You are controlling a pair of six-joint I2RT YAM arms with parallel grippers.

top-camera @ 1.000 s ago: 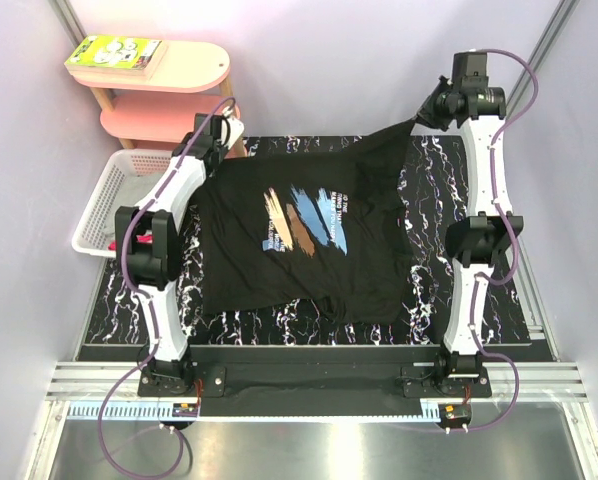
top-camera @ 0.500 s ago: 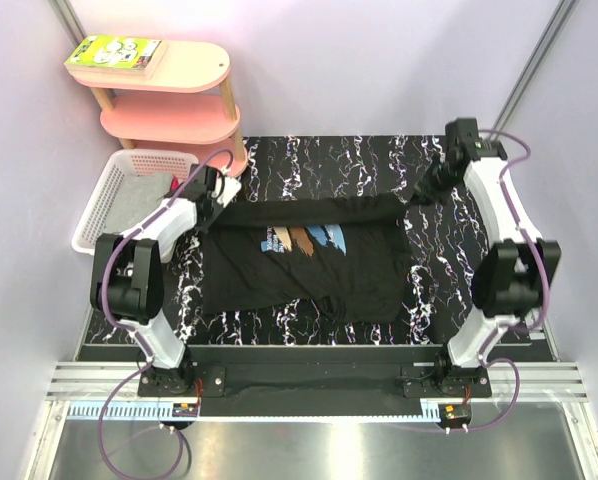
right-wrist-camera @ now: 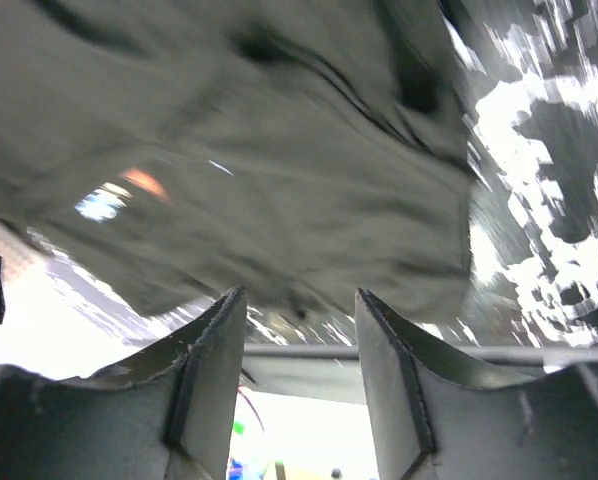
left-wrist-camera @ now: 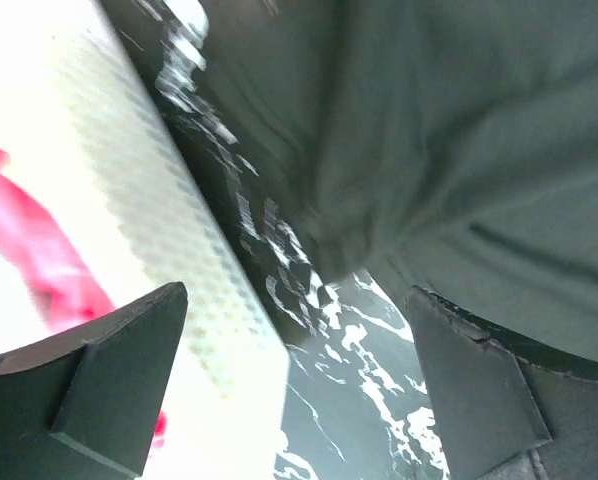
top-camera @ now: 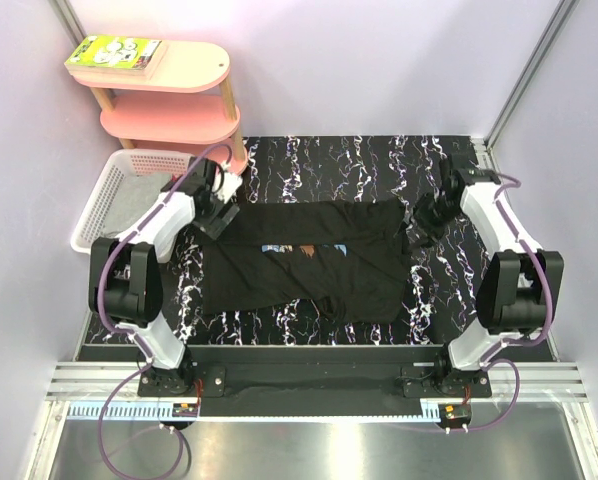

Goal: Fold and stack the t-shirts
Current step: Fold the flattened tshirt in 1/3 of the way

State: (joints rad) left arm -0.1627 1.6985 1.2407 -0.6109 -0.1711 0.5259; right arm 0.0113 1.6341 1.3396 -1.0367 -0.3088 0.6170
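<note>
The large black t-shirt [top-camera: 309, 275] lies on the black marbled mat [top-camera: 319, 160], its far half folded toward the near side so only a strip of the print [top-camera: 304, 250] shows. My left gripper [top-camera: 217, 216] is open and empty at the fold's left end, beside the shirt [left-wrist-camera: 459, 150]. My right gripper [top-camera: 420, 222] is open and empty at the fold's right end, just off the shirt [right-wrist-camera: 259, 170]. A grey shirt [top-camera: 134, 200] lies in the basket. Red cloth [left-wrist-camera: 49, 260] shows through the basket wall.
The white lattice basket [top-camera: 97, 205] stands at the mat's left edge, close to my left gripper; its wall [left-wrist-camera: 179, 250] fills the left wrist view's left side. A pink shelf unit [top-camera: 169, 120] with a book [top-camera: 114, 52] stands behind it. Purple walls enclose the table.
Both grippers carried the shirt's far edge toward the near side and down, folding it over, then let it go. The print is now mostly covered.
</note>
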